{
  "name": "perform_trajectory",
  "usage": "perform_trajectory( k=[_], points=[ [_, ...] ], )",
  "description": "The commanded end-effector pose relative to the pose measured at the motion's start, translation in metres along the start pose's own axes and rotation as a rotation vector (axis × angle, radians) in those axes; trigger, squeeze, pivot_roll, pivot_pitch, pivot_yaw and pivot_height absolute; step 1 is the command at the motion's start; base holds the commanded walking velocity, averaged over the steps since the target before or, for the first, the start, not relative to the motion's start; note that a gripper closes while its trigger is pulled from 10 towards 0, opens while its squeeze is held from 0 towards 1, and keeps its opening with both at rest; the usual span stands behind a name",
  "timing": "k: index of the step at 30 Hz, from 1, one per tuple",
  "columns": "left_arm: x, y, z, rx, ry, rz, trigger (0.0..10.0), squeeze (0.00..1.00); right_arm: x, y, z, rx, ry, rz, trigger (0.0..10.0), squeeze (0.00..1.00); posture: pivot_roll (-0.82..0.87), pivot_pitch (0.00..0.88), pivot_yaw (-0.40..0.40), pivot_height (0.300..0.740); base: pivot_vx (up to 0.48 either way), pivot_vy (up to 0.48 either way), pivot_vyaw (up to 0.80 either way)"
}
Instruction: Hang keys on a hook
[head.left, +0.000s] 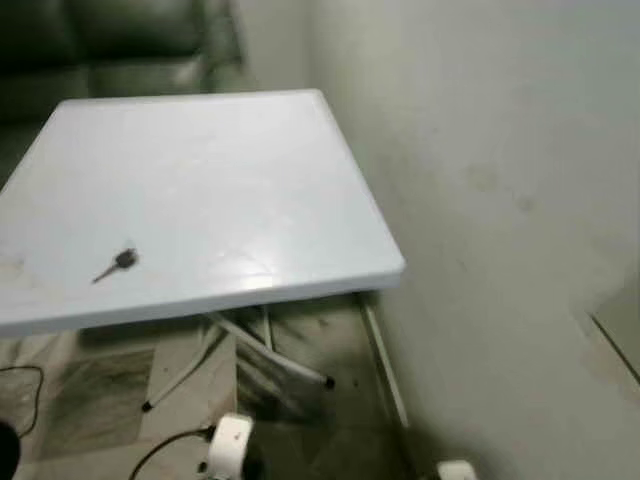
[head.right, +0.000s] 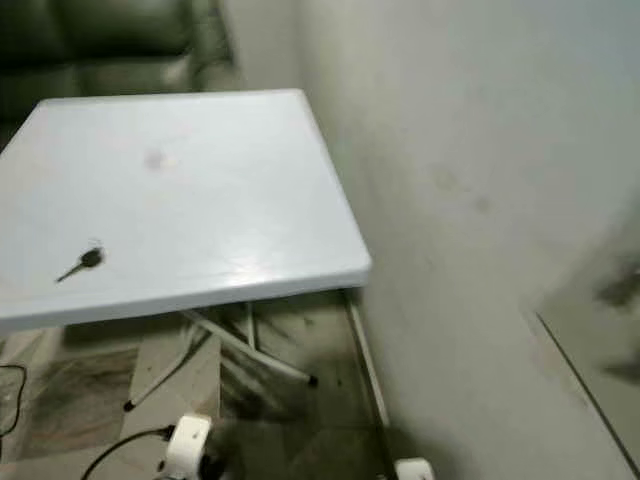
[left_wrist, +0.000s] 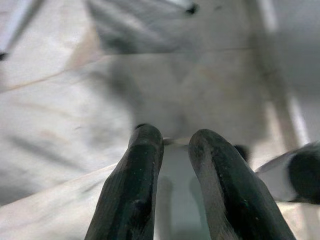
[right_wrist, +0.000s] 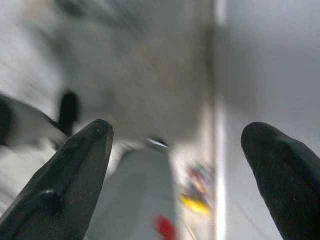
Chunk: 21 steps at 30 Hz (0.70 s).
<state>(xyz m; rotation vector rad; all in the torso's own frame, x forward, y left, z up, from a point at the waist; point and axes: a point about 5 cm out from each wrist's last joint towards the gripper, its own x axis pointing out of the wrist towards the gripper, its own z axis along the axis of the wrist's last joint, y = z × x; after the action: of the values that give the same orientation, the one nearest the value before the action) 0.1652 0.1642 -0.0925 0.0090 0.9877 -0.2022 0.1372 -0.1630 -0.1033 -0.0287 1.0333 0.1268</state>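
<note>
A small dark-headed key lies alone on the white folding table, near its front left edge. Both arms hang low over the tiled floor. In the left wrist view, my left gripper has its two black fingers close together with nothing between them. My right gripper is spread wide open and empty, pointing down at the floor beside the wall.
A pale wall runs along the table's right side. A dark sofa stands behind the table. The table's crossed metal legs and a black cable are on the floor below. A framed panel hangs on the wall at the right.
</note>
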Motion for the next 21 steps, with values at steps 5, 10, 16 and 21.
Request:
perform_trajectory(
  k=[5, 10, 16, 21],
  points=[
    [0.0026, -0.0088, 0.0048, -0.012, -0.016, -0.021, 10.0, 0.0, -0.0042, -0.0108, -0.0124, 0.005, 0.042, -0.023, 10.0, 0.0, -0.08, 0.0, -0.013, 0.74, 0.0, 0.0, 0.8],
    [0.0026, -0.0091, 0.0043, -0.021, -0.012, -0.024, 10.0, 0.0, -0.0044, -0.0117, -0.0129, 0.007, 0.043, -0.025, 10.0, 0.0, -0.08, 0.0, -0.015, 0.74, 0.0, 0.0, 0.8],
    [0.003, -0.0111, 0.0033, -0.024, 0.0, -0.032, 10.0, 0.0, -0.005, -0.0135, -0.0139, 0.057, 0.037, -0.038, 10.0, 0.0, -0.08, 0.0, -0.017, 0.74, 0.0, 0.0, 0.31],
    [0.0031, -0.0118, 0.0044, -0.018, -0.01, -0.041, 10.0, 0.0, -0.0046, -0.013, -0.0128, 0.056, 0.036, -0.037, 10.0, 0.0, -0.08, 0.0, -0.017, 0.74, 0.0, 0.0, 0.0]
  ],
)
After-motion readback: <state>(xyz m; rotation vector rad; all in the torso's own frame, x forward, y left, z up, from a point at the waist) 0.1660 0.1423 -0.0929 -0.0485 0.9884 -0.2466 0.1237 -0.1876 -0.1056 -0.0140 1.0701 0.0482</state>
